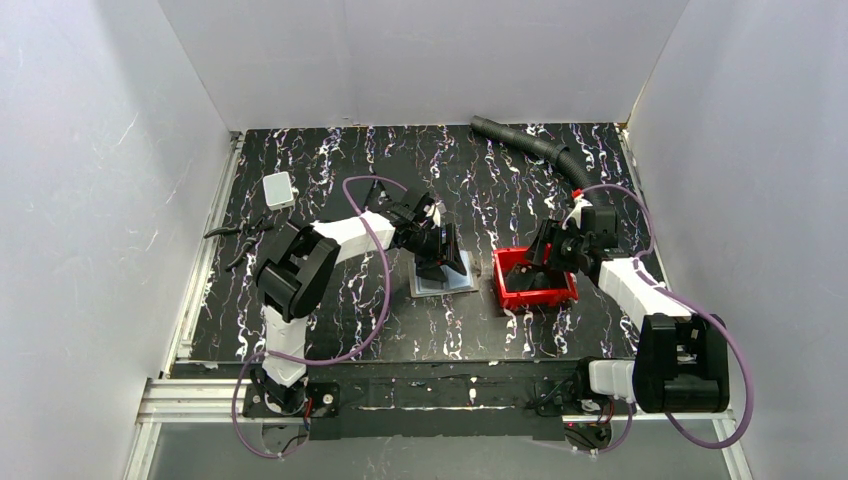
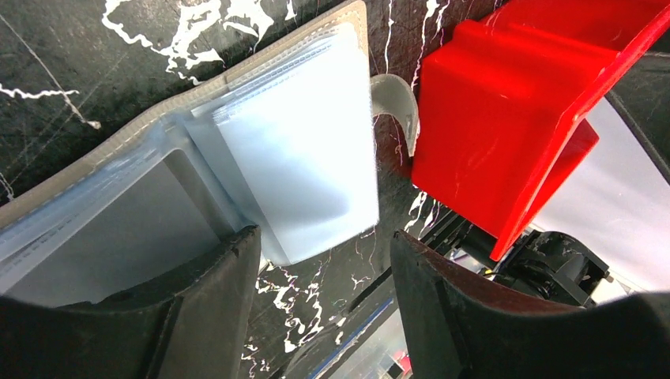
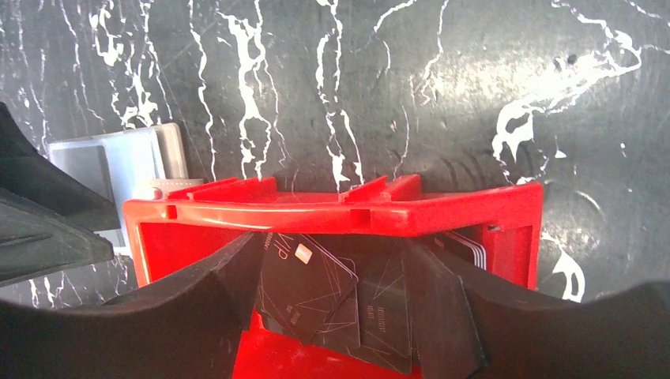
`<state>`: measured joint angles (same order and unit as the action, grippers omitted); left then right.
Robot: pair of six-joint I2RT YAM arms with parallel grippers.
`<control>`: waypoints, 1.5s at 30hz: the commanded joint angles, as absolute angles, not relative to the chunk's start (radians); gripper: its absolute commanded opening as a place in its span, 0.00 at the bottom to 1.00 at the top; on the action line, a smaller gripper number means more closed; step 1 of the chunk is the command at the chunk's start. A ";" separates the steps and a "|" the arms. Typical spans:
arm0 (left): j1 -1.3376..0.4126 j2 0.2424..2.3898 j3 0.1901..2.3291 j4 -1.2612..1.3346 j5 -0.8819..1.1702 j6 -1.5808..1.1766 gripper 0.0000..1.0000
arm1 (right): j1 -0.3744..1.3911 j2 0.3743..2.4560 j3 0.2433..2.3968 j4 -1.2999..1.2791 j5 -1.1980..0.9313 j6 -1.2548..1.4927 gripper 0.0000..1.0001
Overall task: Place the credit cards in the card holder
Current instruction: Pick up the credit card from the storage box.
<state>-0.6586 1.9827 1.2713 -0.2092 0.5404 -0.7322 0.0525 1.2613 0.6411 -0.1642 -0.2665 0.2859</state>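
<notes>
The card holder (image 1: 448,283) lies open on the table, grey-brown at its edge with glossy clear pockets (image 2: 296,150). My left gripper (image 1: 438,264) is open right over it. In the left wrist view the gripper (image 2: 324,272) has its left finger (image 2: 205,308) over the holder's left half and its right finger off the holder. Several dark credit cards (image 3: 308,284) lie loosely stacked in the red tray (image 3: 332,209). My right gripper (image 3: 332,300) is open inside the tray, its fingers on either side of the cards. In the top view it (image 1: 530,272) reaches into the tray (image 1: 540,297).
The red tray (image 2: 490,103) stands just right of the holder, which also shows in the right wrist view (image 3: 118,170). A small white box (image 1: 278,188) and black tools (image 1: 245,232) lie at the left. A black ribbed hose (image 1: 530,145) lies at the back right. White walls enclose the table.
</notes>
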 commanded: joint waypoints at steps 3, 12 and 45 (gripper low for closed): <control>-0.662 1.931 1.243 -0.186 0.590 -0.730 0.60 | 0.049 1.256 0.599 -0.011 -0.330 0.273 0.72; -0.662 1.948 1.235 -0.147 0.631 -0.738 0.60 | 0.048 1.310 0.581 -0.009 -0.423 0.300 0.62; -0.662 1.965 1.246 -0.132 0.637 -0.755 0.61 | 0.049 1.249 0.583 -0.144 -0.502 0.325 0.39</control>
